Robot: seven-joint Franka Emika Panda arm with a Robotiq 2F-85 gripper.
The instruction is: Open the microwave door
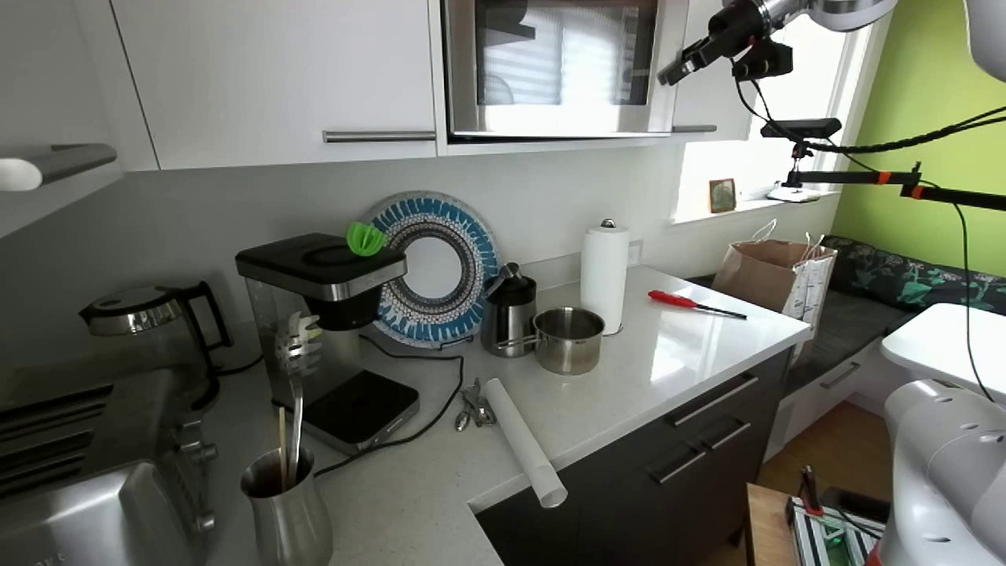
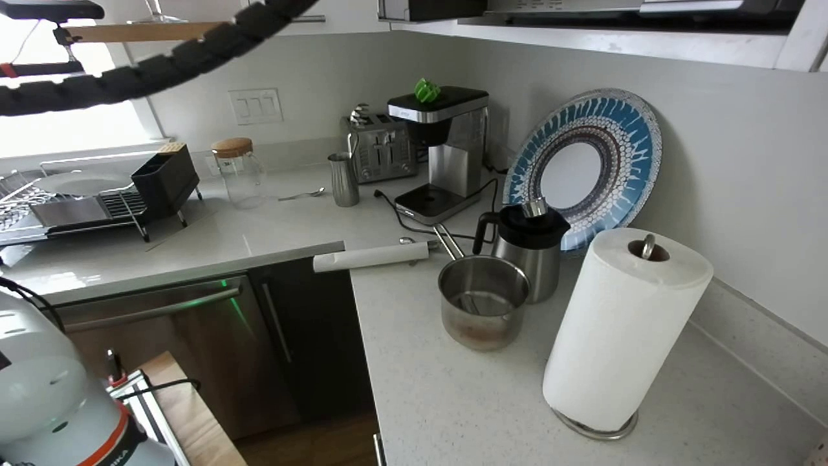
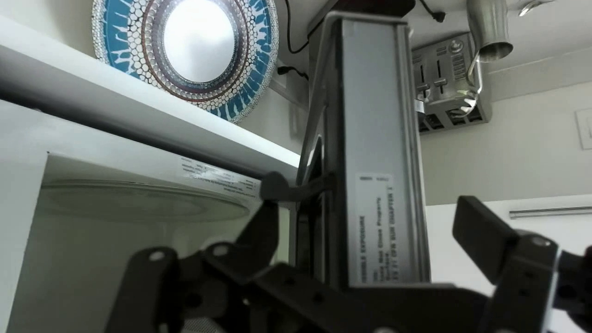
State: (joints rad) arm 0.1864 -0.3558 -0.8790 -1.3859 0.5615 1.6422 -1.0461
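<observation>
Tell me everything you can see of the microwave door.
The microwave door has a silver, metal-looking frame around a dark, reflective window. It stands open and upright above the counter, exposing the cavity. In the wrist view its grey edge bears a printed label; a dark hook juts from its inner side. The open end effector appears to straddle it; contact is unclear.

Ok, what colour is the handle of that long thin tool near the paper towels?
Red. The handle shows best in an exterior view.

In an exterior view, well below the fingers [image 3: 485, 238], counter [image 2: 427, 414] holds s/s pot [image 2: 482, 331], carafe [image 2: 533, 254], paper-towel roll [image 2: 624, 336], coffee mkr [image 2: 449, 169] w/ green item [image 2: 427, 90] on top, toaster [image 2: 387, 149] & glass jar [image 2: 238, 175]. Near the fingers: microwave [image 2: 569, 6], mostly cropped.
</observation>
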